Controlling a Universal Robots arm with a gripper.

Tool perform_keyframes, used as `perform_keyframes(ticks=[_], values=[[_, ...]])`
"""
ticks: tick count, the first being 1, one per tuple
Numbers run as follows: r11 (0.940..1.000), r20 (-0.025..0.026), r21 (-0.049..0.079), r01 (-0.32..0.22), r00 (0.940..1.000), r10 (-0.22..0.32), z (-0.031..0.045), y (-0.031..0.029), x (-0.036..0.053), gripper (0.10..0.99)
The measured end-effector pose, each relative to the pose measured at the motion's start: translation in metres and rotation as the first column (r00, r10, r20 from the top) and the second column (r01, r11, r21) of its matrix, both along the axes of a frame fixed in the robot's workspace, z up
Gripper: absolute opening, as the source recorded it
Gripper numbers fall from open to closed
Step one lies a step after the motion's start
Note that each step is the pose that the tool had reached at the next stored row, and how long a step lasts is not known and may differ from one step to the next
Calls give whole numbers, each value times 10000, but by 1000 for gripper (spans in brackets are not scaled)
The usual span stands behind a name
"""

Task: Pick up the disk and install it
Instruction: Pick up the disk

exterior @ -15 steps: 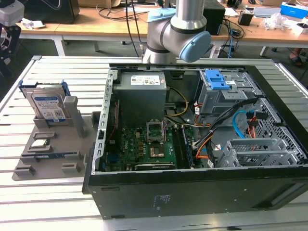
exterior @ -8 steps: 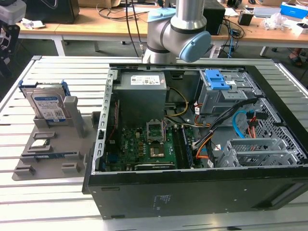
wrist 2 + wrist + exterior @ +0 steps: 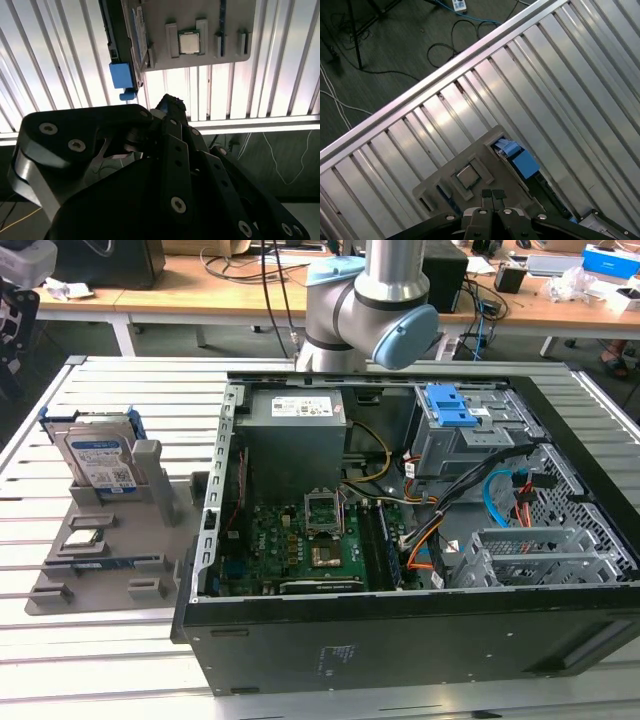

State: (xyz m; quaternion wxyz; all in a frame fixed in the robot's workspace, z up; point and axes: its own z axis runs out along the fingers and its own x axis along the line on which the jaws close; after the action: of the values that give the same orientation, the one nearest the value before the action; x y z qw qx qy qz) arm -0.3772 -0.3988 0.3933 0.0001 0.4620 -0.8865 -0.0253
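An open desktop computer case [image 3: 400,640] lies on its side on a slatted metal table [image 3: 100,660], its circuit board and cables exposed. A grey drive cage [image 3: 470,440] with a blue latch sits inside the case, towards the exterior view's right. On the exterior view's left, just beside the case, a grey holder tray [image 3: 110,540] rests on the table. The disk [image 3: 100,455], a silver hard drive with a white-and-blue label in a blue bracket, stands on edge in a slot at the far end of that tray, tilted back slightly. A small square processor chip [image 3: 84,538] lies flat on the tray, in front of the disk. A grey-and-blue robot arm [image 3: 370,310] rises behind the case. In both wrist views the black gripper [image 3: 493,194] hangs above the tray, well apart from it, with its two fingertips drawn together and nothing held between them. In the first wrist view the chip [image 3: 468,176] lies closest in line with the fingertips, and the disk [image 3: 524,162] stands off to one side, untouched. In the second wrist view the disk [image 3: 125,40] shows edge-on, beside the tray [image 3: 200,15] and the chip [image 3: 189,42].
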Motion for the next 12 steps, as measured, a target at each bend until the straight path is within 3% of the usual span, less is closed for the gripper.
perform_keyframes(ticks=[12], values=[[9944, 0, 0, -1053, 9944, 1053, 0, 0, 0, 106]])
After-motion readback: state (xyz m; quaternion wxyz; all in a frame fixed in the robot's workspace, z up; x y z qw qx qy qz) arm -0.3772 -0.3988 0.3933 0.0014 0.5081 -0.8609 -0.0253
